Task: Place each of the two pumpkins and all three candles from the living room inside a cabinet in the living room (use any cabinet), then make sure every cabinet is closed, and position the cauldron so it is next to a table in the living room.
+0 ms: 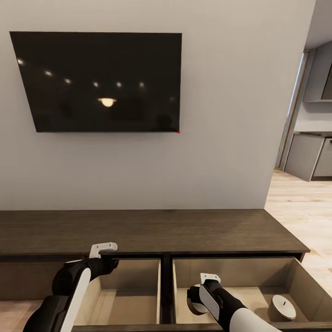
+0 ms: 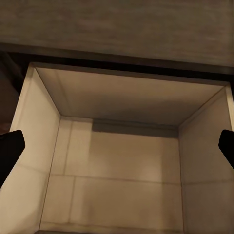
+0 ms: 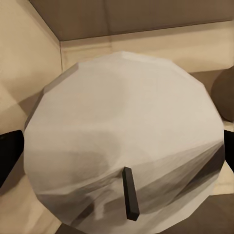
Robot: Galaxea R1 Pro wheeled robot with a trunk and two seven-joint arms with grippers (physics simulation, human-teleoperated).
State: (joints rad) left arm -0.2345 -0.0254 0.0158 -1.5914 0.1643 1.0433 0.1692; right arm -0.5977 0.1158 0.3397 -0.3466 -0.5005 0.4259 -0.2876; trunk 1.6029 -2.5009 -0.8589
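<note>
Head view. A long, low dark-brown cabinet (image 1: pixel 152 230) is shown against the wall beneath a wall-mounted television (image 1: pixel 99 80). Two of its drawers are pulled out side by side, so that their pale interiors are open from above for loading. One candle (image 1: pixel 281 308) is already set upright on the floor of the right drawer (image 1: pixel 295 276), near its right wall. The right end effector (image 1: pixel 197 299) is lowered into the same drawer near its left wall, with a second white candle (image 1: pixel 192 308) partly seen beneath the wrist. The left end effector (image 1: pixel 107 263) is held just above the back left corner of the left drawer (image 1: pixel 133 295).

Left wrist view. The left drawer (image 2: pixel 122 161) is seen from above, its floor bare. The two dark fingertips (image 2: pixel 9 146) are seen at opposite edges of the frame, spread wide with nothing between them; the arm is judged to be parked clear of the work.

Right wrist view. The candle (image 3: pixel 122 136), with its dark wick (image 3: pixel 129 194), is seen close against the camera, between fingertips (image 3: pixel 9 151) set at its flanks. The end effector is judged to be clamped on it, held low so that it can be set down gently. The other candle (image 3: pixel 225 95) is glimpsed as a dark curve beside it. The pumpkins and cauldron are judged still to be dealt with.
</note>
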